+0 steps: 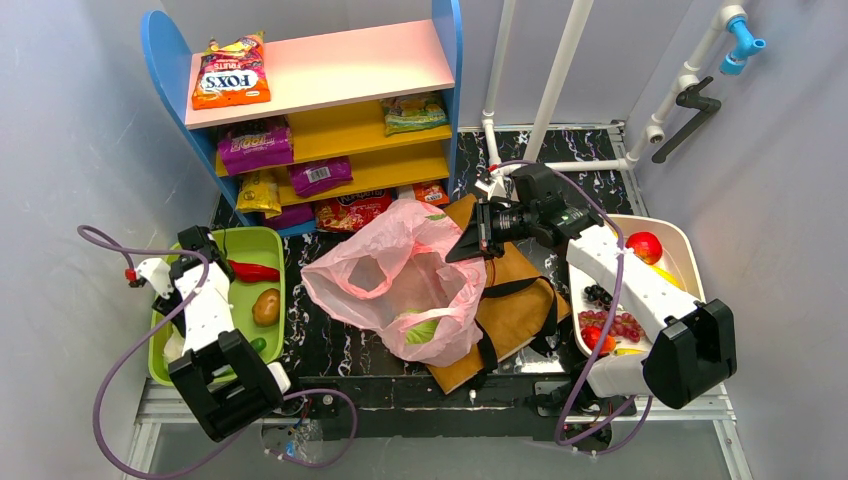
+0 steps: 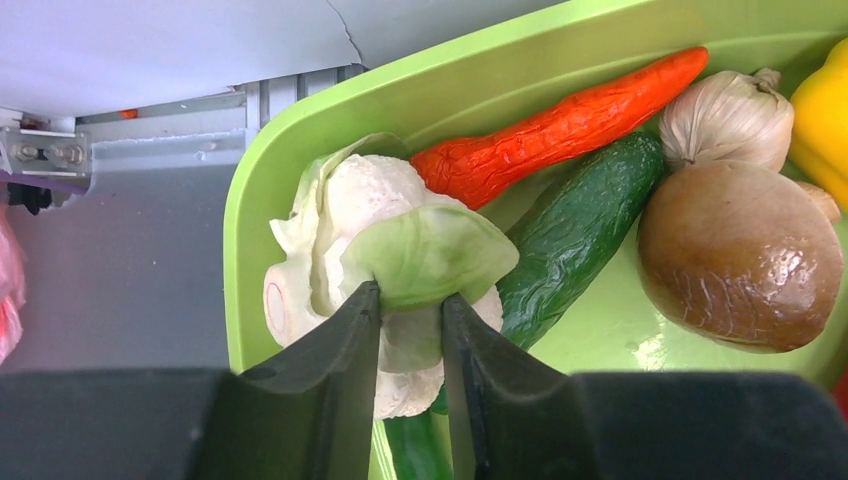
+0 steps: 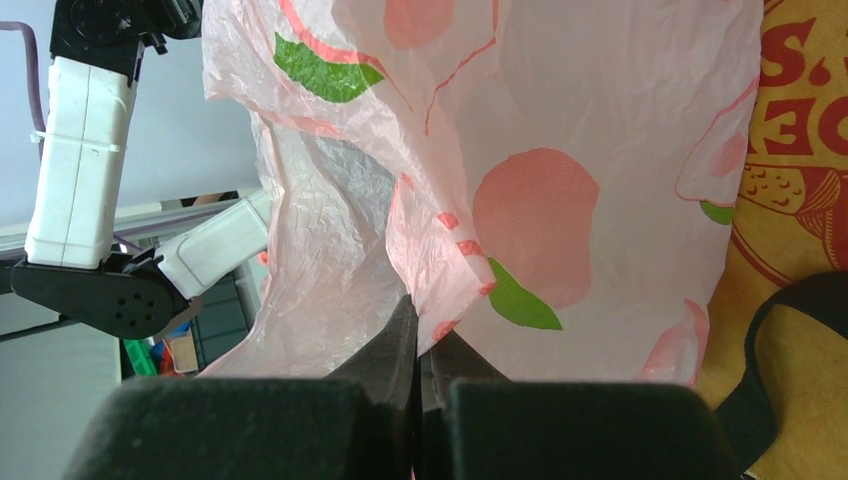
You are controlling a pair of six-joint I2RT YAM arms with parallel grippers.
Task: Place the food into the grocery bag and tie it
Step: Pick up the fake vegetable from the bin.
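Note:
The pink grocery bag [image 1: 400, 285] lies open in the middle of the table, with a green-and-white item [image 1: 420, 330] inside it. My right gripper [image 1: 458, 250] is shut on the bag's right rim; the right wrist view shows the thin pink plastic [image 3: 560, 150] pinched between the closed jaws of that gripper [image 3: 420, 320]. My left gripper [image 2: 410, 300] is down in the green tray [image 2: 240, 250] and shut on a leaf of the green-and-white cauliflower [image 2: 380, 220]. In the top view this gripper is hidden under its arm.
The green tray [image 1: 270, 240] also holds a red chilli [image 2: 560, 125], cucumber [image 2: 580, 225], garlic [image 2: 725, 115] and potato [image 2: 740, 255]. A white tray [image 1: 685, 245] on the right holds fruit and grapes [image 1: 598, 295]. A brown paper bag [image 1: 515, 300] lies under the pink bag. The shelf [image 1: 330, 70] holds snack packets.

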